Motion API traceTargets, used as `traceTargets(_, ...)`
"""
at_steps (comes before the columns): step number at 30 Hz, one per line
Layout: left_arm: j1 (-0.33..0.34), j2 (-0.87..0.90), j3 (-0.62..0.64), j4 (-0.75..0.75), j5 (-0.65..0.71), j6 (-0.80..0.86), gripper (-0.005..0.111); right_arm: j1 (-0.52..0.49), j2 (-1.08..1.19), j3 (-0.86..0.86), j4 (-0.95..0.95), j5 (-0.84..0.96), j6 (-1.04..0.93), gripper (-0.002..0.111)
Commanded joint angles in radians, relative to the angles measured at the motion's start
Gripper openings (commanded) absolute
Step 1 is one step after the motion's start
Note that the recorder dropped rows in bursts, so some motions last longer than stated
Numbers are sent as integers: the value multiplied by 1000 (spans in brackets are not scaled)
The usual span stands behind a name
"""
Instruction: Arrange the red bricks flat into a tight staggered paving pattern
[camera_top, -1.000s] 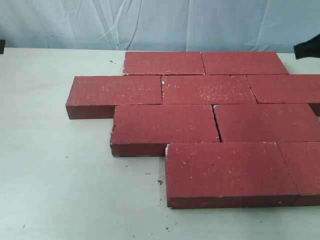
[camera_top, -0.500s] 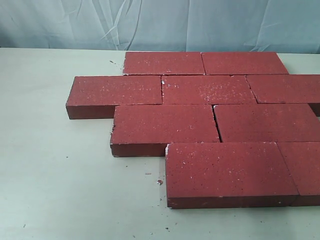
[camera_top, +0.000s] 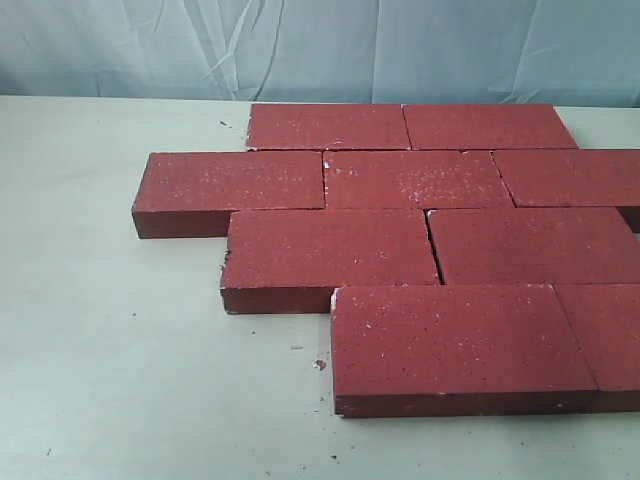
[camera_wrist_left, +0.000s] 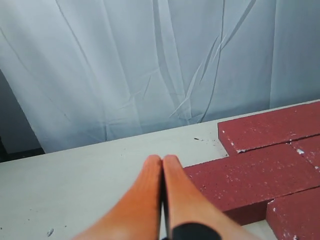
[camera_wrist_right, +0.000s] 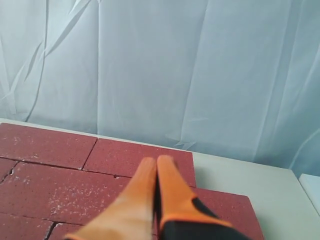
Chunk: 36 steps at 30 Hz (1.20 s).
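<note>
The red bricks (camera_top: 400, 220) lie flat on the table (camera_top: 110, 360) in four offset rows across the centre and right of the exterior view, the right-hand ones running off the frame edge; the joints alternate from row to row, so the paving reads as essentially laid. Neither arm shows in that view; the left gripper (camera_wrist_left: 162, 162) is clenched, its orange fingers pressed together with nothing between them, over bare table beside the pattern's left side; the right gripper (camera_wrist_right: 156, 162) is likewise clenched and empty above the back rows. What seems to remain is tightening — the one joint that looks slack is the dark seam (camera_top: 433, 245) right of centre, between the third-row left brick (camera_top: 325, 250) and its neighbour. Closing it well probably calls for closed fingertips set low and square on that brick's exposed left end, pushing straight toward the right of the frame; an off-centre push would likely swing the slab and open the long joints with the rows above and below it. The rough faces will drag, so a slow, steady shove suits better than a jab; the crumbs (camera_top: 318, 364) in the lower middle sit clear of that path. If the seam is only a chipped edge — the pictures cannot settle it — nothing more may be needed.
</note>
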Motion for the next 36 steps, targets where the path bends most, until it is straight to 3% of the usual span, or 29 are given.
traceTargets(1,-8,-40,4,-30,-1,-3,0,-4,-17,10,57,-19,1,-1)
traceTargets(20,-6,-55,4,9,-1,0,0,-4,-17,10,76,-19,1,-1)
traceTargets(27,-6,-55,9,-53,-16,-3,0,-4,-17,10,76,-19,1,-1)
traceTargets(33,-6,-83,54,219,-41,-266,0,-4,-17,10,76,-19,1,-1)
traceTargets(36,-6,-119,86,271,-58,-288,0,-4,-17,10,76,-19,1,-1)
